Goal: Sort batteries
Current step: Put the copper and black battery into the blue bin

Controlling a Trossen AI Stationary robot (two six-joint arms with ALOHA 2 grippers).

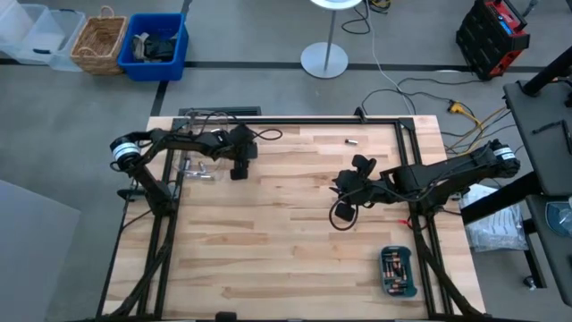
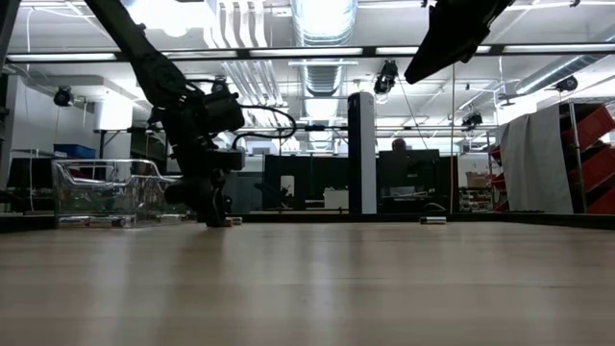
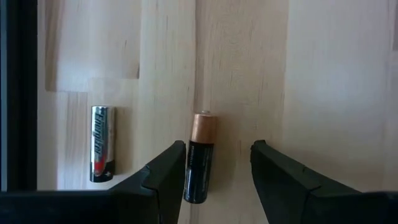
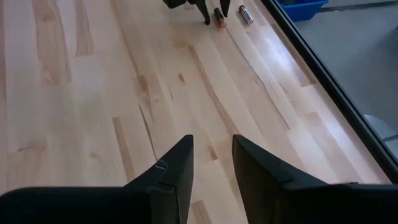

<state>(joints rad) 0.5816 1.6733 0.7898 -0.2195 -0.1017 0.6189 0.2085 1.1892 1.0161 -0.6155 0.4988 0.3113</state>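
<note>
My left gripper (image 3: 221, 158) stands open at the table's far left (image 1: 239, 172), low over the wood (image 2: 213, 213). Between its fingers lies a battery with a coppery top and dark body (image 3: 200, 155), flat on the table. A silvery battery (image 3: 101, 144) lies beside it, outside the fingers. Another battery (image 1: 351, 141) lies alone near the far edge. My right gripper (image 4: 212, 146) hangs open above mid-table (image 1: 340, 188) with nothing between its fingers. In the right wrist view the first two batteries show far off (image 4: 219, 15). My left gripper points down from above, one finger on each long side of the coppery-topped battery. One finger (image 3: 168, 174) stands right against the battery's dark body (image 3: 194, 180); whether it touches I cannot tell. The other finger stands apart from it.
A clear plastic box (image 1: 192, 166) stands at the table's far left edge, beside my left gripper. A teal tray (image 1: 398, 271) holding several batteries sits near the front right corner. Black frame rails (image 1: 295, 119) run along the table's edges. Bare wood lies across the middle.
</note>
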